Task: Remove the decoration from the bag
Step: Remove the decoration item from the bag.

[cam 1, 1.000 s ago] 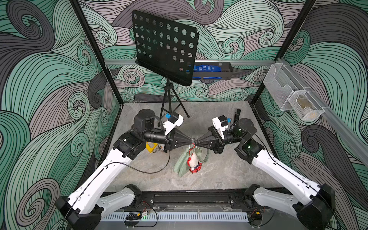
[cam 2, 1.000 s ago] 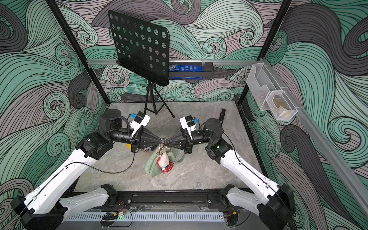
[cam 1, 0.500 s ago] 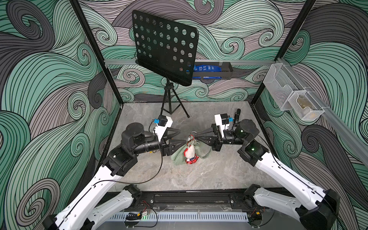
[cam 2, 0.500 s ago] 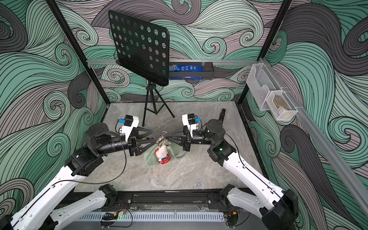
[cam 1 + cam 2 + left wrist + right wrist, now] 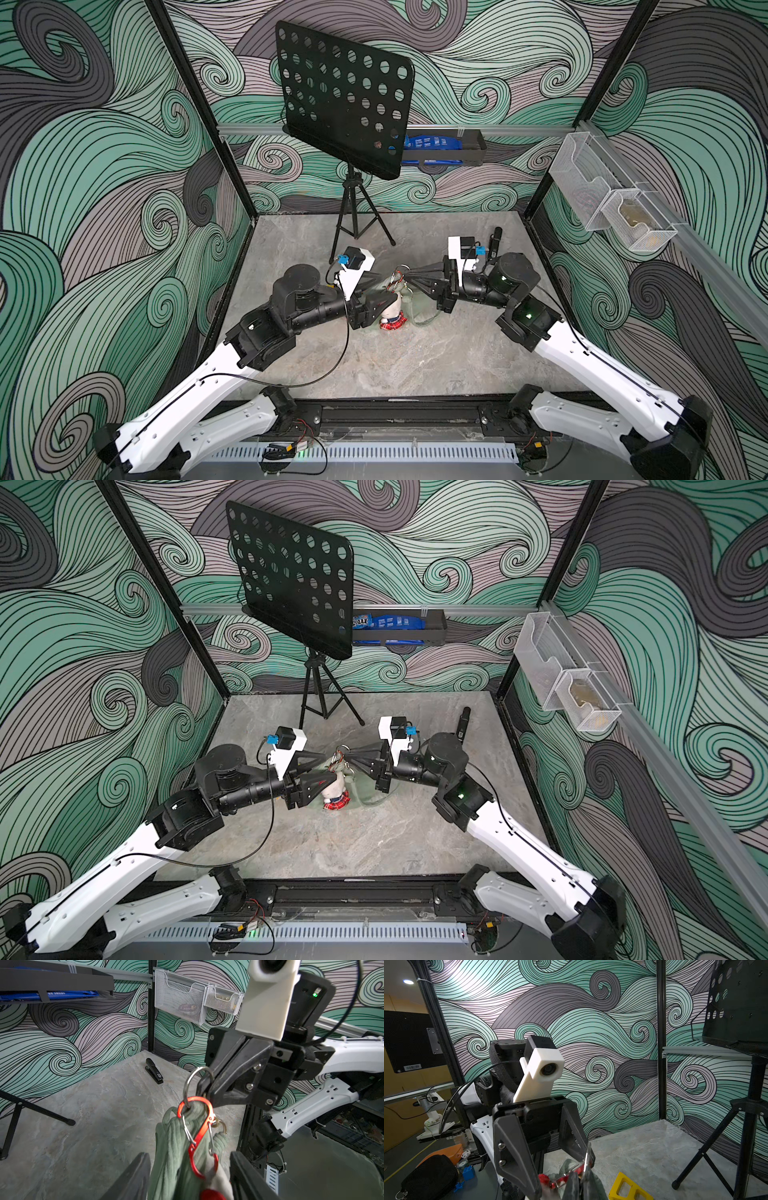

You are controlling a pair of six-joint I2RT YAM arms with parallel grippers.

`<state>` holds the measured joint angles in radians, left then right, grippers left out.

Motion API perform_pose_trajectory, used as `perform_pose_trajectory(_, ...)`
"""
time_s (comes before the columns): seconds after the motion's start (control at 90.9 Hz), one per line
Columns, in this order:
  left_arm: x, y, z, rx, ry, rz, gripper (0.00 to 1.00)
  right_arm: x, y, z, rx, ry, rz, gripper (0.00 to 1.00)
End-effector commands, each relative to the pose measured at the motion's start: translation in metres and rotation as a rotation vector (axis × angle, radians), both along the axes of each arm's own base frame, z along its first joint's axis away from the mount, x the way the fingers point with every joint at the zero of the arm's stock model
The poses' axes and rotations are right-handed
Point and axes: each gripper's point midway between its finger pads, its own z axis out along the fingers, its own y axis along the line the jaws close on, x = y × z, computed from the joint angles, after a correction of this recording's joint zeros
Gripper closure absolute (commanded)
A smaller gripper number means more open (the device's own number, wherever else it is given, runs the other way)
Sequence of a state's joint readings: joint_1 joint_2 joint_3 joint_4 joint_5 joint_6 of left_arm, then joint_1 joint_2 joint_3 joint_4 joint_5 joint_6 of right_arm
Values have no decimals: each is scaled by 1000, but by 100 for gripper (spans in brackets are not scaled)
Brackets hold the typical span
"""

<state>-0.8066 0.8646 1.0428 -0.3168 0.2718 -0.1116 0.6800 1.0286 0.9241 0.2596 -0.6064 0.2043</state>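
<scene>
Gripping: right gripper (image 5: 204, 1086), jaws pressed together on the metal ring (image 5: 185, 1086).
Left gripper (image 5: 189, 1154): jaws apart, either side of bag and charm.
Bag (image 5: 420, 305): just below centre in both top views, between the grippers; strap end raised at the ring, the rest hanging below it.
Decoration: plush charm (image 5: 392, 311) on a red carabiner (image 5: 201, 1130) clipped through the ring.

Both top views look steeply down from high above the front edge, taking in the whole table (image 5: 395, 365). The left wrist camera sits close behind the left gripper (image 5: 188, 1155), facing the ring (image 5: 185, 1084), the right gripper (image 5: 202, 1089) and the right wall (image 5: 176, 1036). The right wrist camera faces the opposite way, at the left wall (image 5: 571, 1012). All views share the bag (image 5: 172, 1147).
</scene>
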Motion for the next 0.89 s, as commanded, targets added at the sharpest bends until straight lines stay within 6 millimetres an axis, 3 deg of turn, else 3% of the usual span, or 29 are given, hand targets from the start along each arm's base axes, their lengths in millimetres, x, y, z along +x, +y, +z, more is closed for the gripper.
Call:
perform_pose_trajectory(0.0, 0, 1, 12, 9, -53, 18, 47, -4, -5, 17, 49, -55, -24, 100)
perform_pose_trajectory(0.154, 1, 3, 16, 19, -84, 35, 52, -3, -4, 15, 47, -52, -27, 100)
perform_pose_trajectory(0.528, -3, 7, 33, -8, -175, 41, 46, 1, 0, 5, 24, -44, -38, 100)
perform_pose_trajectory(0.693, -5, 4, 35, -21, -185, 22, 50, 2, 3, 3, 17, -43, -38, 100)
perform_pose_trajectory(0.88, -6, -8, 31, -18, -167, -22, 62, 1, 4, 3, 19, -45, -38, 100)
